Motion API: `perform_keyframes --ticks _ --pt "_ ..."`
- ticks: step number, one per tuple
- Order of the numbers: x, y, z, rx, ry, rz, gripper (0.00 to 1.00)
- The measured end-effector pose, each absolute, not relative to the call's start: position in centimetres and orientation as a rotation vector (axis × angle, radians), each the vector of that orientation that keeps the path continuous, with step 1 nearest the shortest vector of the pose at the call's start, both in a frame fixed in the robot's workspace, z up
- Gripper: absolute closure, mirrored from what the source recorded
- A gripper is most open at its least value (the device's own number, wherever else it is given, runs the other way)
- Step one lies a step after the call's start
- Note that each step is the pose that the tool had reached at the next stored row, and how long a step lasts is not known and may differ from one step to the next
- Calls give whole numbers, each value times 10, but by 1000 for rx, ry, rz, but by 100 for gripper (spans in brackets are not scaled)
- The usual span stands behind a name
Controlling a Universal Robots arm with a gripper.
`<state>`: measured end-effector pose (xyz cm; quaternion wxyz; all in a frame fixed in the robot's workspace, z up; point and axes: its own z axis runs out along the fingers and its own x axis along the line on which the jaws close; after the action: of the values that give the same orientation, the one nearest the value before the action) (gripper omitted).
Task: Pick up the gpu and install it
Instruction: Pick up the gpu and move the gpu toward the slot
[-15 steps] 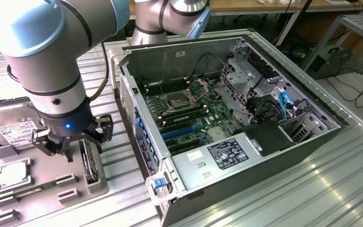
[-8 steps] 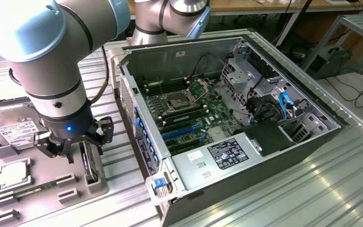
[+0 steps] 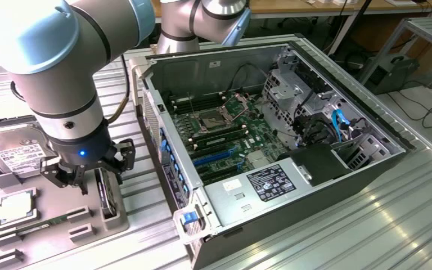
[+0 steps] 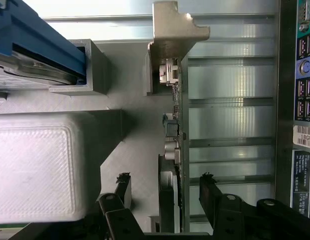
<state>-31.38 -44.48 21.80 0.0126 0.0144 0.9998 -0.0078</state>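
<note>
**Open gripper straddling the gpu**

In the exterior view, the gripper (image 3: 92,179) is hanging wide open over the grey holder tray (image 3: 47,208), beside the open computer case (image 3: 208,67). The gpu (image 3: 108,198) is standing on edge in the tray. In the wrist view, the fingers (image 4: 123,187) are flanking the card, gripping nothing.
</note>
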Motion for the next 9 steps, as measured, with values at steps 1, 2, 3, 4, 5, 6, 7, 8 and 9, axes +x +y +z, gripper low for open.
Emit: perform_keyframes --ticks 1,2,3,4,5,6,7,8,9 --pt "-314 -445 218 45 3116 -24 35" --pt "-314 -445 218 45 3116 -24 35" --pt "-313 -445 218 45 3116 -24 35" --pt "-312 -445 218 45 3116 -24 42" --pt "-311 -445 218 45 3116 -24 42" --pt "-311 -445 218 45 3116 -24 42" --pt "-311 -445 218 45 3116 -24 42" --pt "-311 -445 218 45 3116 -24 42" --pt "-311 -445 218 45 3116 -24 42"
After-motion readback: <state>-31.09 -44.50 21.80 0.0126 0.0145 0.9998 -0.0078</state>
